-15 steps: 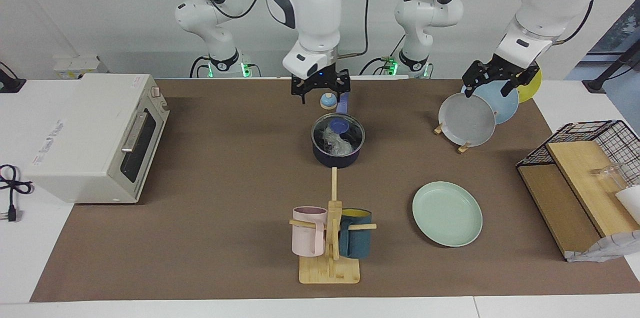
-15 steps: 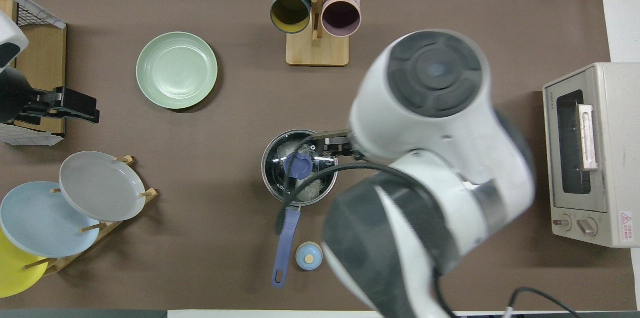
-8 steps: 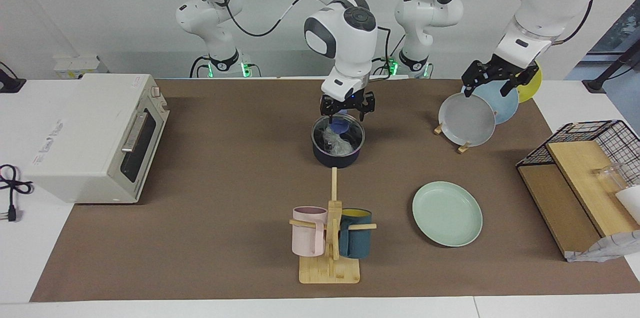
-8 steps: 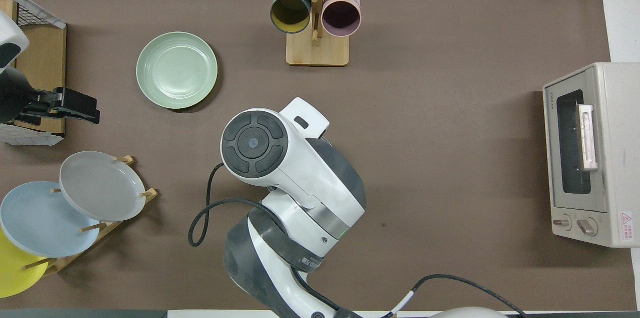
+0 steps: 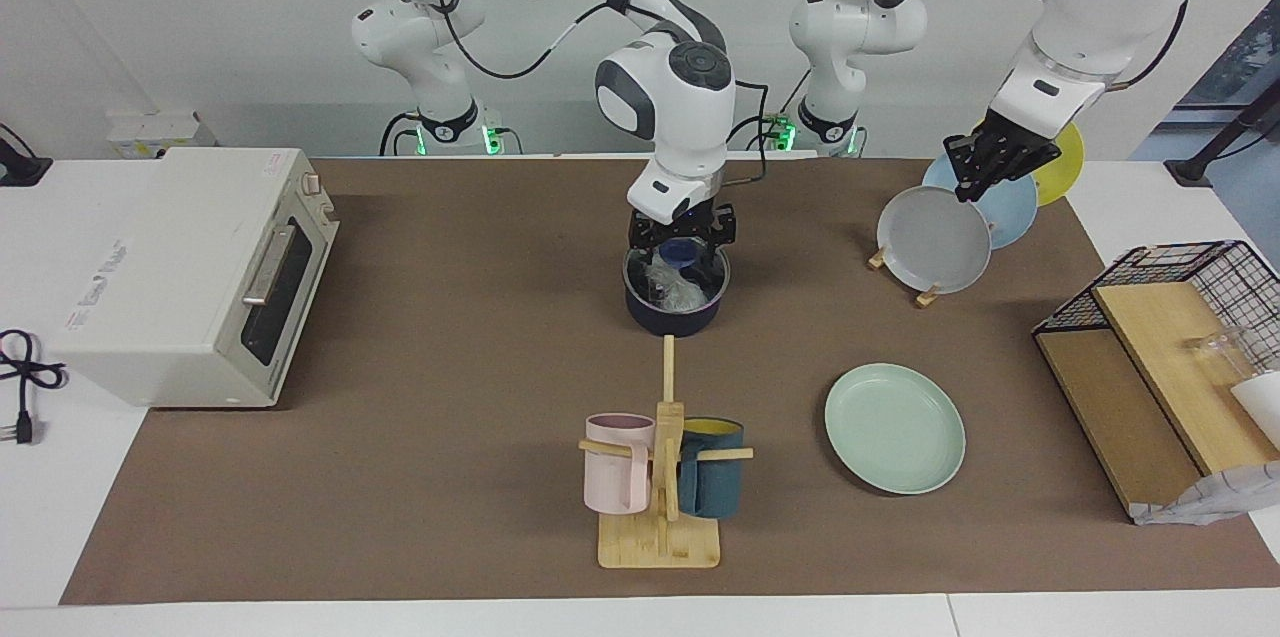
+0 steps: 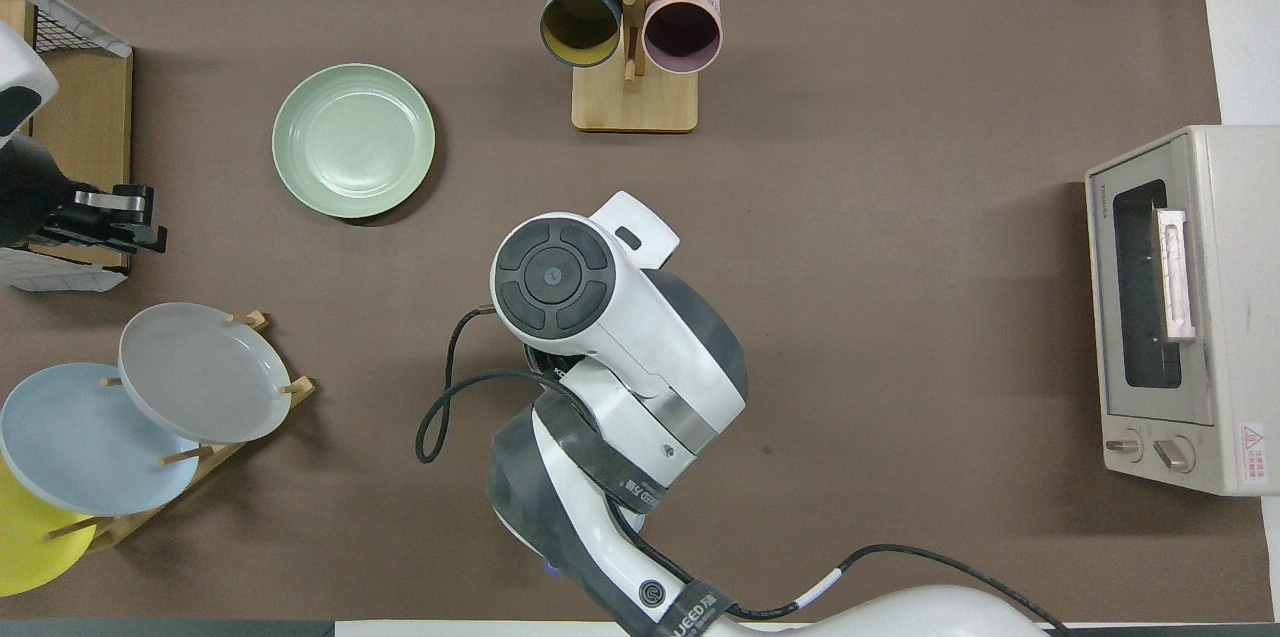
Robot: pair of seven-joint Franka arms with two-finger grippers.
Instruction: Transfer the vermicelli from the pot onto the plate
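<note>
The dark navy pot stands mid-table with its glass lid on; the lid's blue knob shows. The whitish vermicelli shows through the glass inside the pot. My right gripper is low over the lid, its open jaws standing either side of the knob. In the overhead view the right arm hides the pot. The pale green plate lies empty, farther from the robots than the pot, toward the left arm's end; it also shows in the overhead view. My left gripper waits raised over the plate rack.
A plate rack with grey, blue and yellow plates stands near the left arm. A mug stand with pink and dark mugs is farther out than the pot. A toaster oven sits at the right arm's end, a wire basket at the left arm's end.
My right gripper has come down from higher above the pot to low over the lid knob. My left gripper has nearly closed its jaws over the plate rack.
</note>
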